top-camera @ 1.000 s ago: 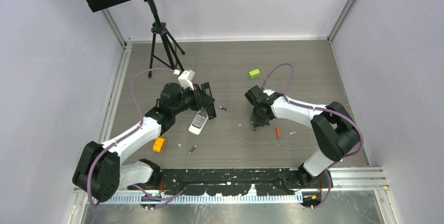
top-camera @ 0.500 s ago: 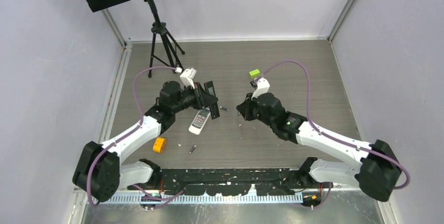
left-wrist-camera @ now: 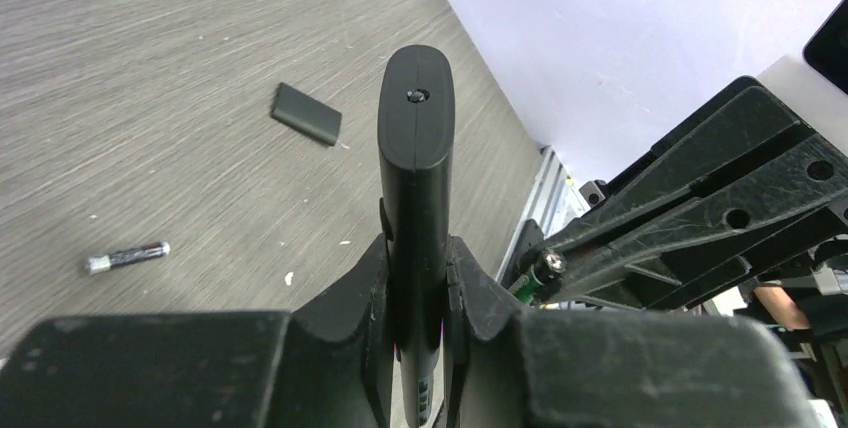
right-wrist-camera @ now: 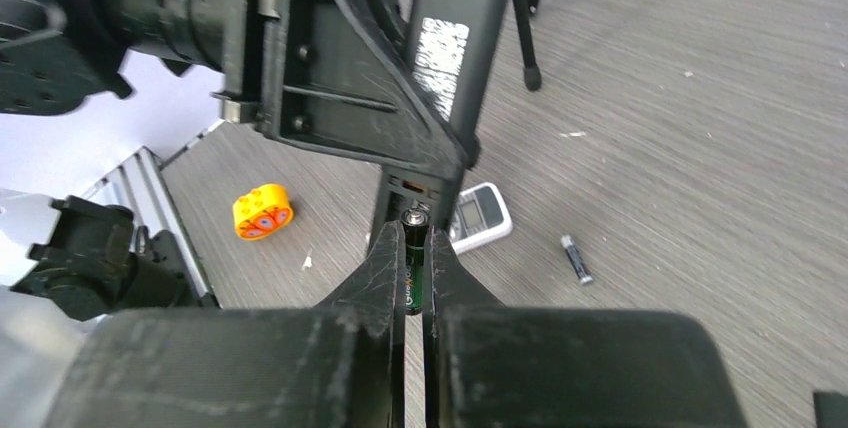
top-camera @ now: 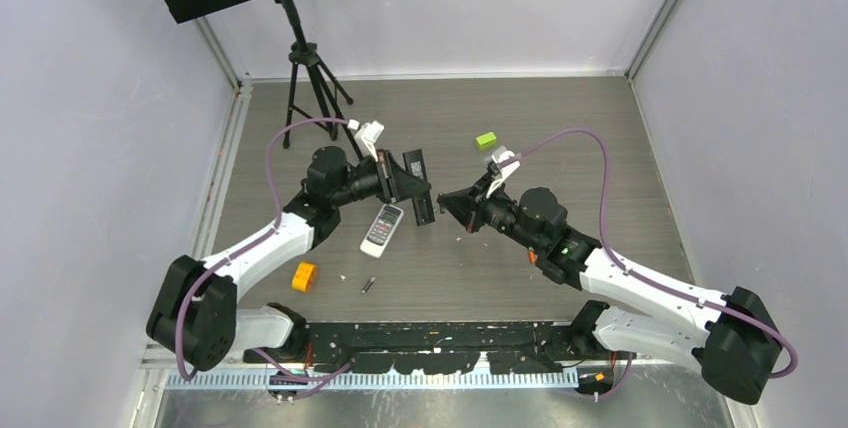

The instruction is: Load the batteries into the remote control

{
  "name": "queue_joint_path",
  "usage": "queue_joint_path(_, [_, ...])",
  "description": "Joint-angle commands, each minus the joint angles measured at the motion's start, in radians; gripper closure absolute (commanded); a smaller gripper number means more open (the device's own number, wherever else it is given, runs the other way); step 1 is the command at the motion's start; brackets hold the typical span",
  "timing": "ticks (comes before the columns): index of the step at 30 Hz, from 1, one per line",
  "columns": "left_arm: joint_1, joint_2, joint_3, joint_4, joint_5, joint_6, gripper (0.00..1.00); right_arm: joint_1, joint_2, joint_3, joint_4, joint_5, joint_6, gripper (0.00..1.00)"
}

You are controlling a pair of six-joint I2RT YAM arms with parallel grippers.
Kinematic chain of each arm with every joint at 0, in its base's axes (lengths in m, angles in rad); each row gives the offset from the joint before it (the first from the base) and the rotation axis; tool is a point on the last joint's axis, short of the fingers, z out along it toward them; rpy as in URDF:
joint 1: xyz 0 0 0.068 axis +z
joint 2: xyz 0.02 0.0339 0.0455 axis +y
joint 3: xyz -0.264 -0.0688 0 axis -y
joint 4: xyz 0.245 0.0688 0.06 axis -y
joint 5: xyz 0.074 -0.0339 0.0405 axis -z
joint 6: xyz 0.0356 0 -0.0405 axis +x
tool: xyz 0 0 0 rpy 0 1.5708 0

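Observation:
My left gripper (top-camera: 402, 182) (left-wrist-camera: 415, 248) is shut on a black remote control (top-camera: 420, 191) (left-wrist-camera: 415, 148), holding it edge-on above the table. In the right wrist view the remote (right-wrist-camera: 445, 58) shows a white label, and its battery bay (right-wrist-camera: 408, 188) is open at the lower end. My right gripper (top-camera: 450, 203) (right-wrist-camera: 414, 243) is shut on a dark green battery (right-wrist-camera: 414, 266), whose tip sits just short of that bay. Loose batteries lie on the table (top-camera: 368, 285) (right-wrist-camera: 576, 258) (left-wrist-camera: 127, 256). An orange-red battery (top-camera: 533, 257) peeks out beside the right arm.
A white remote (top-camera: 381, 229) (right-wrist-camera: 480, 216) lies flat under the two grippers. A black battery cover (left-wrist-camera: 307, 113) lies on the table. An orange block (top-camera: 304, 275) is near the left arm, a lime-green block (top-camera: 486, 140) farther back, and a tripod (top-camera: 305, 58) at the back left.
My right arm has swung up off the table and leftward with the battery, nearing the black remote. My left gripper has shifted the remote a little to the right.

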Motion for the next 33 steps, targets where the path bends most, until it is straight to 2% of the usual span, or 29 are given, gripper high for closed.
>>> queue_joint_path(1, [0.004,0.024,0.033,0.177,0.065,-0.097,1.0,0.007,-0.024,0.02,0.141,-0.069,0.013,1.0])
queue_joint_path(6, [0.004,0.069,0.004,0.357,0.07,-0.269,1.0,0.022,-0.001,0.04,0.156,-0.054,0.027,1.0])
queue_joint_path(11, [0.004,0.1,-0.001,0.441,0.085,-0.359,1.0,0.037,0.005,0.033,0.176,-0.027,0.027,1.0])
queue_joint_path(21, [0.004,0.092,0.008,0.413,0.096,-0.383,1.0,0.044,0.025,0.031,0.232,0.081,0.019,1.0])
queue_joint_path(28, [0.004,0.088,0.016,0.4,0.095,-0.397,1.0,0.044,0.061,0.061,0.179,0.003,-0.016,0.99])
queue_joint_path(33, [0.004,0.088,0.024,0.395,0.099,-0.406,1.0,0.044,0.066,0.074,0.132,-0.023,-0.046,0.91])
